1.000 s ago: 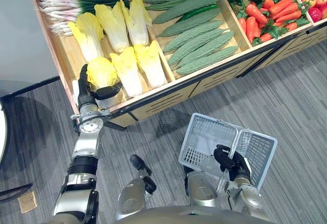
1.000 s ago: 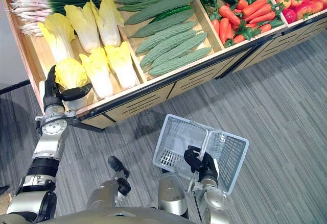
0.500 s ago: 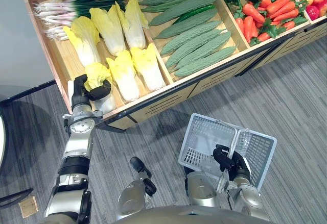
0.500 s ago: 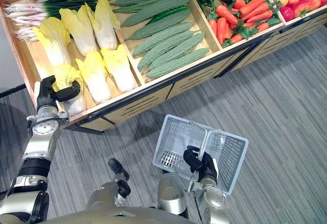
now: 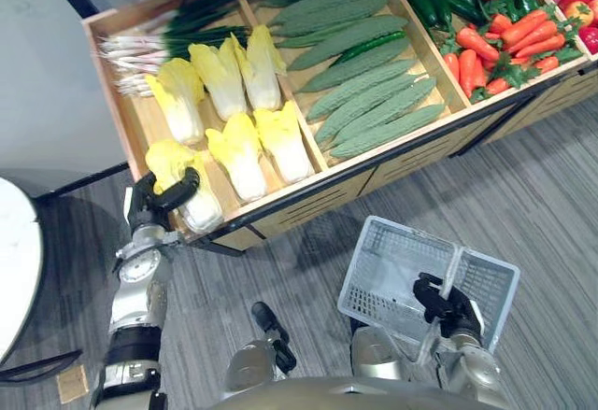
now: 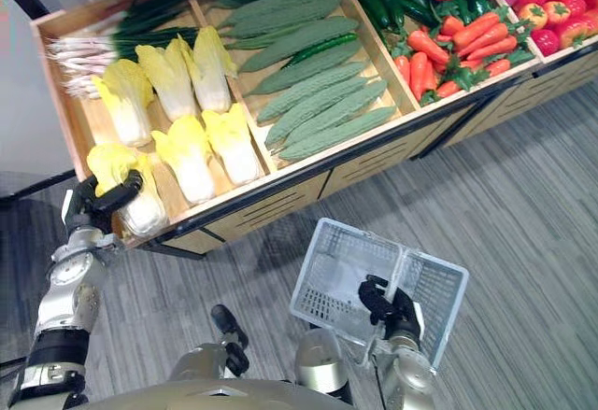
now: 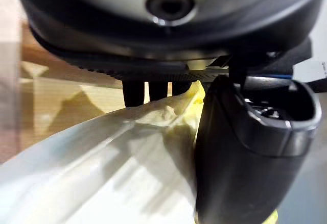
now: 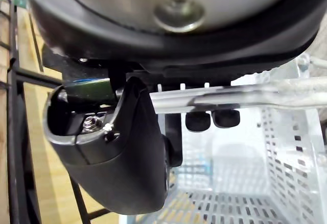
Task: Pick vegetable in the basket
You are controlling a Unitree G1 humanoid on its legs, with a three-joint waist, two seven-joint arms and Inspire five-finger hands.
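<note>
**Spotter:** Where are we, starting closest to you?

**Operator:** Nearest me, my right hand (image 5: pixel 441 298) is clenched round the handle (image 8: pixel 240 95) of the white mesh basket (image 5: pixel 385 259). It hangs low over the carpet, in front of the produce shelf (image 5: pixel 308 181). I see nothing in the basket yet.

**Spotter:** And the vegetable?

**Operator:** It's in my left hand (image 5: pixel 148 208). The fingers and thumb are wrapped round a yellow-leafed cabbage (image 5: pixel 202 212) at the front left corner of the shelf. The left wrist view shows its pale body pressed between thumb and fingers. I can't tell whether it has come off the wood.

**Spotter:** So which step is that?

**Operator:** I'd call it the pick itself: grasped, not yet carried. Next I'd need to lift it over the shelf's front lip, then swing it right and down to the basket, which is well apart from it. I'd watch that the leafy end doesn't slip.

**Spotter:** What's behind it?

**Operator:** More cabbages (image 5: pixel 241 144), then bitter gourds (image 5: pixel 374 102), with spring onions (image 5: pixel 140 46) and carrots (image 5: pixel 505 41) further back.

**Spotter:** Any labels?

**Operator:** I can't make out any readable writing.
</note>
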